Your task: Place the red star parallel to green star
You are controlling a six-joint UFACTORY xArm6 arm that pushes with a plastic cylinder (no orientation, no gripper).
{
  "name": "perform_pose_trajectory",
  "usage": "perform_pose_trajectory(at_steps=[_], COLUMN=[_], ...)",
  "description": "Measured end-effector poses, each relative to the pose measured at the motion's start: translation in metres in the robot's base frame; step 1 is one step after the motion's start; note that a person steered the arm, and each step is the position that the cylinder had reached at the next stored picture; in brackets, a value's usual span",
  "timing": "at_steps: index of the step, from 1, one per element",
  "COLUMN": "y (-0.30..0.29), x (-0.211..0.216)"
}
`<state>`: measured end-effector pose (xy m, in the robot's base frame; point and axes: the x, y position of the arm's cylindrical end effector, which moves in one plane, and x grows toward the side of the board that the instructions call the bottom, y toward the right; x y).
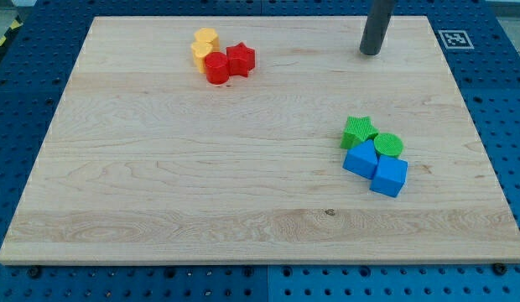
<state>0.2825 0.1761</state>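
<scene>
The red star [241, 59] lies near the view's top, left of centre, touching a red cylinder [216, 68] on its left. The green star [358, 132] lies at the view's right, in a tight cluster with other blocks. My tip [371, 52] stands on the board near the view's top right, well to the right of the red star and well above the green star, touching no block.
Two yellow blocks [204, 44] sit just up-left of the red cylinder. A green cylinder [389, 146] and two blue blocks [361, 159] [389, 177] crowd the green star's lower right. The wooden board [159, 168] rests on a blue pegboard table.
</scene>
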Motion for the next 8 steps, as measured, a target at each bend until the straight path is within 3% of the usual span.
perform_pose_trajectory(at_steps=[1,4,6,8], y=[-0.003,-0.087,-0.172,-0.184], x=[0.002,0.005,0.011,0.020])
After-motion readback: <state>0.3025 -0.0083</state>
